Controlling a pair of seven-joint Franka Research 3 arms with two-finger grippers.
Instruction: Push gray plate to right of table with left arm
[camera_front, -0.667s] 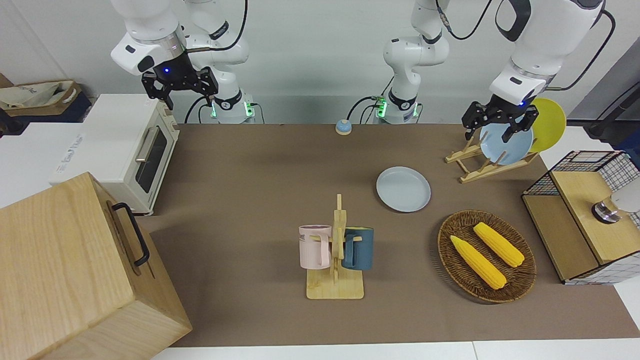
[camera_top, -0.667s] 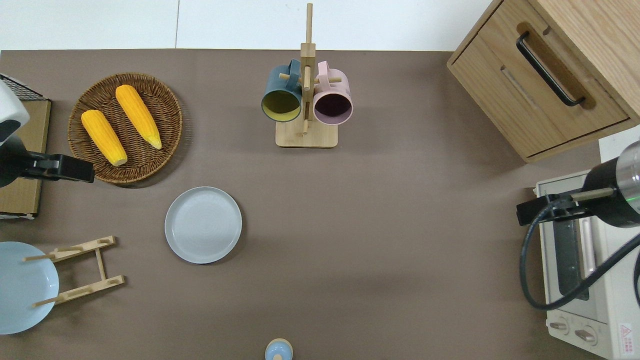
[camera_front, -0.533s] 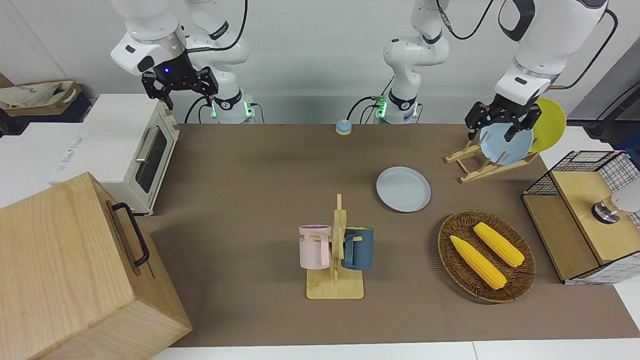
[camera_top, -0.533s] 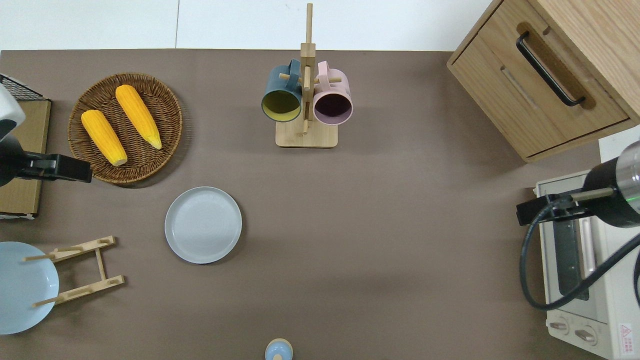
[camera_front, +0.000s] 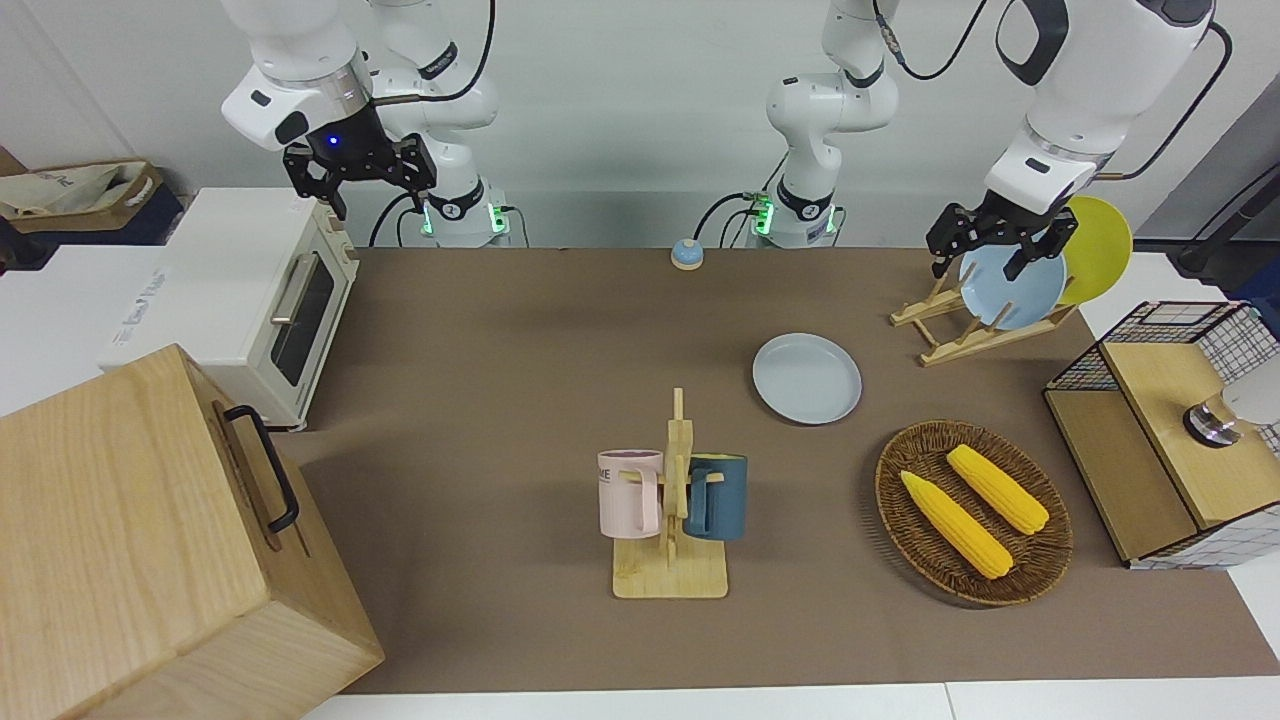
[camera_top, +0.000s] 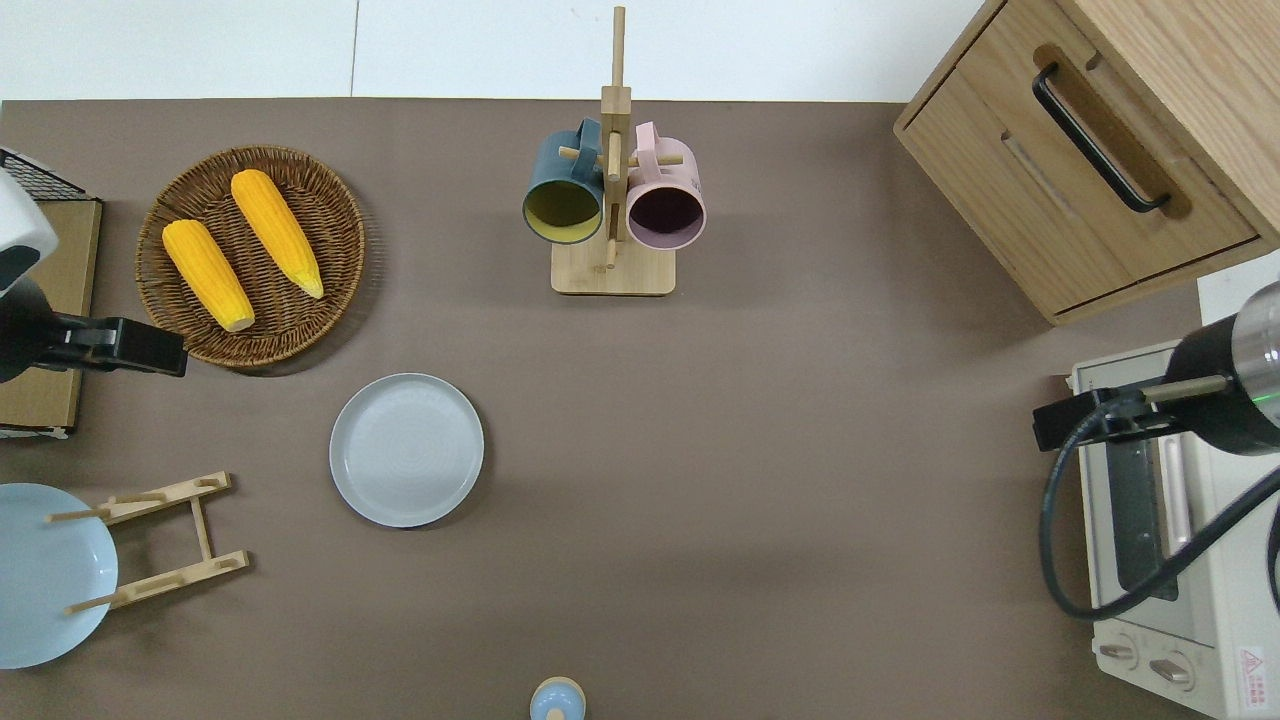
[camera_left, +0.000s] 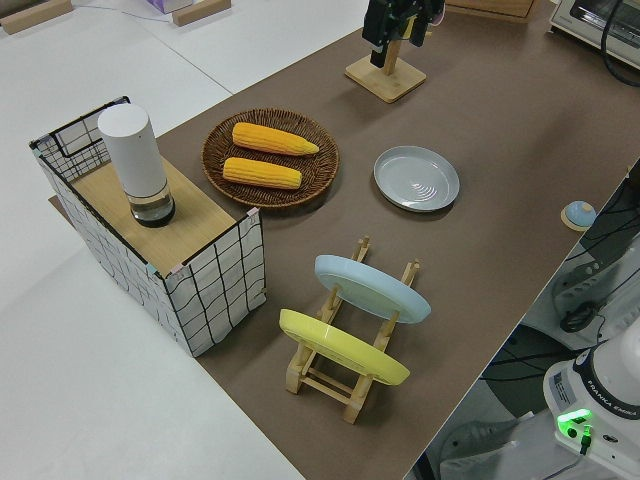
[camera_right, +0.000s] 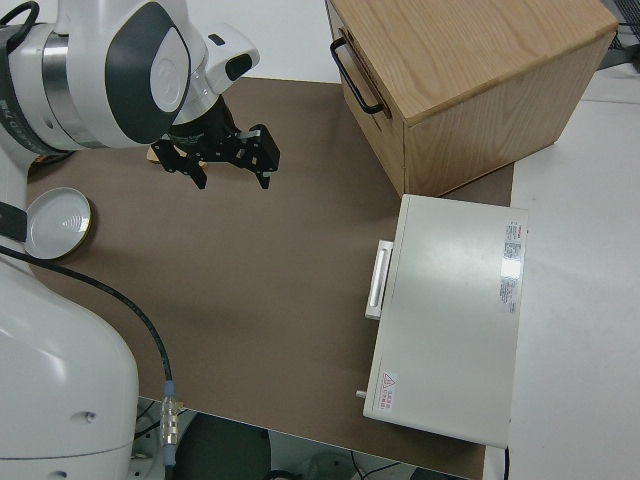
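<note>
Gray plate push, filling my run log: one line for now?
gray plate: untouched on table | left end effector: open, aloft | right arm: parked

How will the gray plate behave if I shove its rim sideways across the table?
The gray plate lies flat on the matte table, so it should slide, not tip. Its low rim offers little to push against; the fingers could ride over it. It looks rigid.

The gray plate (camera_top: 406, 450) is lying flat on the table (camera_top: 760, 520), between the wicker basket (camera_top: 345, 215) holding two corn cobs (camera_top: 277, 232) and the plate rack (camera_top: 165, 540), nearer to the robots than the mug rack (camera_top: 612, 270).
</note>
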